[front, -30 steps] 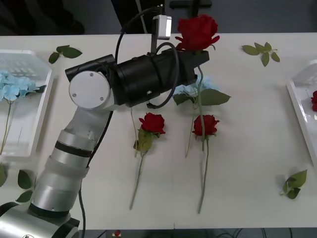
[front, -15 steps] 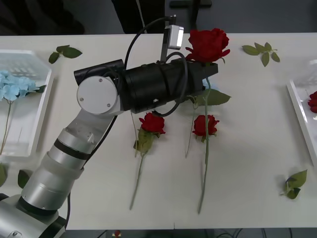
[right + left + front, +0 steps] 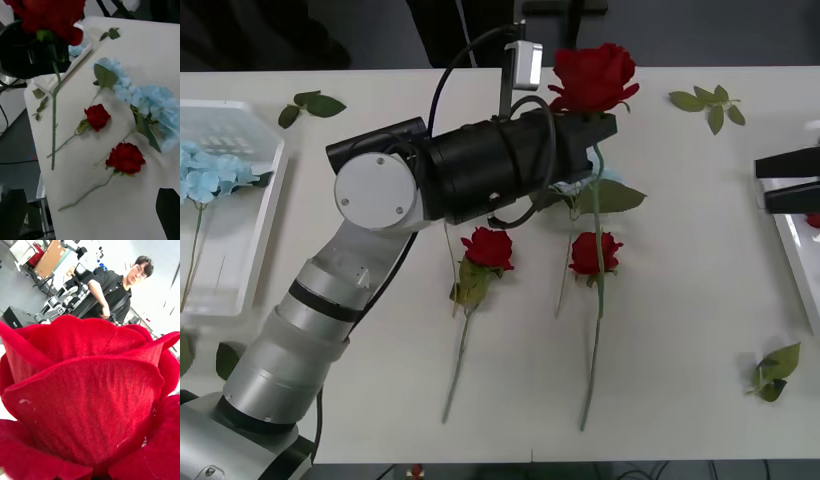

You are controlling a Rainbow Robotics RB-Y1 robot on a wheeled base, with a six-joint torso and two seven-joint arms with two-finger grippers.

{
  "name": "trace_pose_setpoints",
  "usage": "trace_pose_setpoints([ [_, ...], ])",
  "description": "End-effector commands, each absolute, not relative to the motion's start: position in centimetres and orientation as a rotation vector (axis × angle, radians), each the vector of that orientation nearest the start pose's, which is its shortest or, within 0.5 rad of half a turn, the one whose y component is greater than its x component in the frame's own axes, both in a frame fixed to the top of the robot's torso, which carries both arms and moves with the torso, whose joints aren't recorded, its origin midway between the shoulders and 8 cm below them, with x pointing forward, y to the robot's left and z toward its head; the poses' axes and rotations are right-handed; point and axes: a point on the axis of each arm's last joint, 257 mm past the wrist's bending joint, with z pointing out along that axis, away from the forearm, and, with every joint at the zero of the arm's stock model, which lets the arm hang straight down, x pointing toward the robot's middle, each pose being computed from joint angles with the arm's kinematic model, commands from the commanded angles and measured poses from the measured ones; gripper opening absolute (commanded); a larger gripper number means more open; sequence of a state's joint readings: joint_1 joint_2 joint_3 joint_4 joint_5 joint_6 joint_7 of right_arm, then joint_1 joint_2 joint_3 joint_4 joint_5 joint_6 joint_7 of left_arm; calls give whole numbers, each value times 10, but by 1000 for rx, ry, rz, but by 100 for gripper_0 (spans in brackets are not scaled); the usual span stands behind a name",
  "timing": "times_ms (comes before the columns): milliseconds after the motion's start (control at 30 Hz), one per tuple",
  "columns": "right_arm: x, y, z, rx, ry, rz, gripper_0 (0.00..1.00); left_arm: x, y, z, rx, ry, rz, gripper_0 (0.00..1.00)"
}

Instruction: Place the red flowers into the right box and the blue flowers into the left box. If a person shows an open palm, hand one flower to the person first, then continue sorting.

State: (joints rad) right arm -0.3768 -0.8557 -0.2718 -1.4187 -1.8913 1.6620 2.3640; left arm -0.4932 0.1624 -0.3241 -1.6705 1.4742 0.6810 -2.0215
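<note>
My left gripper (image 3: 598,125) is shut on the stem of a red flower (image 3: 592,78), held up over the table's far middle; its bloom (image 3: 90,390) sits close before the left wrist camera. Two more red flowers (image 3: 487,247) (image 3: 593,252) lie on the table below it. A blue flower (image 3: 150,97) lies partly under the left arm. More blue flowers (image 3: 205,170) rest in the left box (image 3: 265,215). At the right edge, my right gripper (image 3: 762,184) is open over the far end of the right box (image 3: 788,250).
Loose green leaf sprigs lie at the far left (image 3: 310,105), the far right (image 3: 708,103), the near right (image 3: 775,372) and the near left (image 3: 225,362). The left arm spans the table from near left to centre.
The left gripper has carried the red flower a little to the right. The right gripper has come into view at the right edge, above the right box.
</note>
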Motion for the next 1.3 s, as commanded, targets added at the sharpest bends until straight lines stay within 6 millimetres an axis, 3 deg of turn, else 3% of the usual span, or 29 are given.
trace_pose_setpoints([
  [33,411,-216,-90,-984,1883,1121,100,461,-116,8,550,1437,-1336,0],
  [367,416,-126,-113,-990,1845,1197,100,463,-112,11,540,1429,-1337,0],
  [567,416,-92,-119,-991,1831,1245,100,464,-111,11,538,1431,-1336,0],
  [733,412,-81,-121,-1010,1829,1263,98,465,-110,11,536,1430,-1335,0],
  [800,410,-79,-122,-1016,1831,1266,91,465,-110,12,534,1430,-1336,0],
  [900,408,-74,-123,-1012,1830,1284,67,465,-110,12,533,1430,-1338,0],
  [933,408,-72,-123,-1010,1831,1290,52,464,-111,11,535,1432,-1340,0],
  [967,407,-70,-122,-1009,1830,1300,31,465,-110,12,534,1431,-1339,0],
  [1033,406,-66,-121,-1007,1832,1313,5,464,-111,11,535,1432,-1340,0],
  [1133,406,-62,-121,-999,1837,1325,0,465,-111,12,532,1430,-1341,0],
  [1300,405,-60,-121,-989,1841,1341,0,465,-110,12,533,1431,-1337,0],
])
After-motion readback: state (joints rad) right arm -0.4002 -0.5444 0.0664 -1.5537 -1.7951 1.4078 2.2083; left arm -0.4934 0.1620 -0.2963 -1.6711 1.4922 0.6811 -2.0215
